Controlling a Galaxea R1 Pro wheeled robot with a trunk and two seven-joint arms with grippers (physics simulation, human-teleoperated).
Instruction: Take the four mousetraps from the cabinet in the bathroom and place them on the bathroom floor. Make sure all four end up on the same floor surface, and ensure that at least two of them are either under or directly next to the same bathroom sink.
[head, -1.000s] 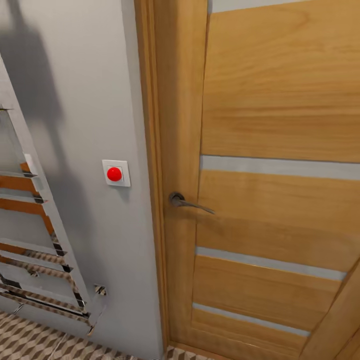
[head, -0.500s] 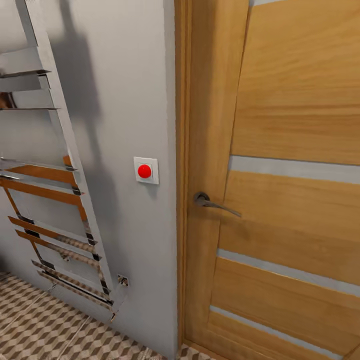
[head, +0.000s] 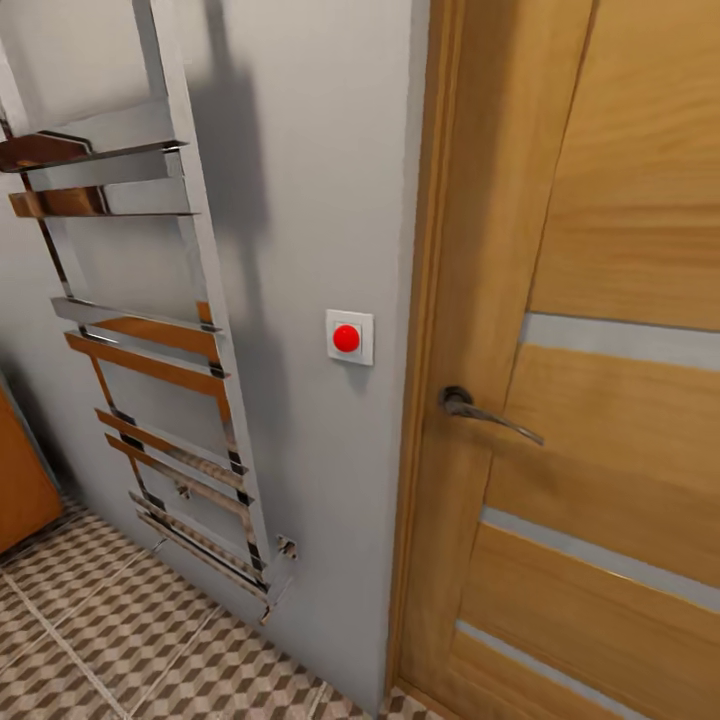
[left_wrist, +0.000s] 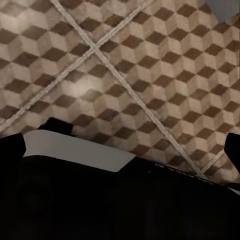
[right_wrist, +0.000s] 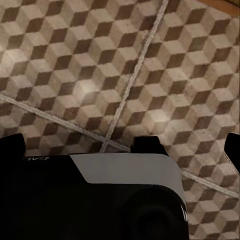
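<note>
so in the head view the robot is basically staring at a grey wall (head: 300, 200) with a wooden door (head: 600, 420) on the right, light oak colour with pale horizontal strips and a dark metal lever handle (head: 487, 410). Just beside the door frame there's a white wall plate with a red button (head: 349, 337). Further left a tall chrome towel rail (head: 160, 330) hangs on the wall, its flat bars picking up orange-brown reflections. At the far left edge a slice of orange-brown wood (head: 22, 480) pokes in, could be the cabinet side but I can't tell for sure. Nothing here holds anything that I can see, no mousetraps showing. Along the bottom is the bathroom floor (head: 130, 640), those brown and beige cube-pattern tiles with light grout lines. Left wrist view looks down on the same tile pattern (left_wrist: 125, 65), grout lines crossing, with dark robot body (left_wrist: 100, 200) and a pale panel low in the picture; the left gripper (left_wrist: 125, 145) only shows dark finger tips at the two side edges, so it looks spread wide with nothing between. Right wrist view, same deal: cube tiles (right_wrist: 125, 75), dark tips of the right gripper (right_wrist: 125, 145) at both edges, spread apart and not pinching anything
</note>
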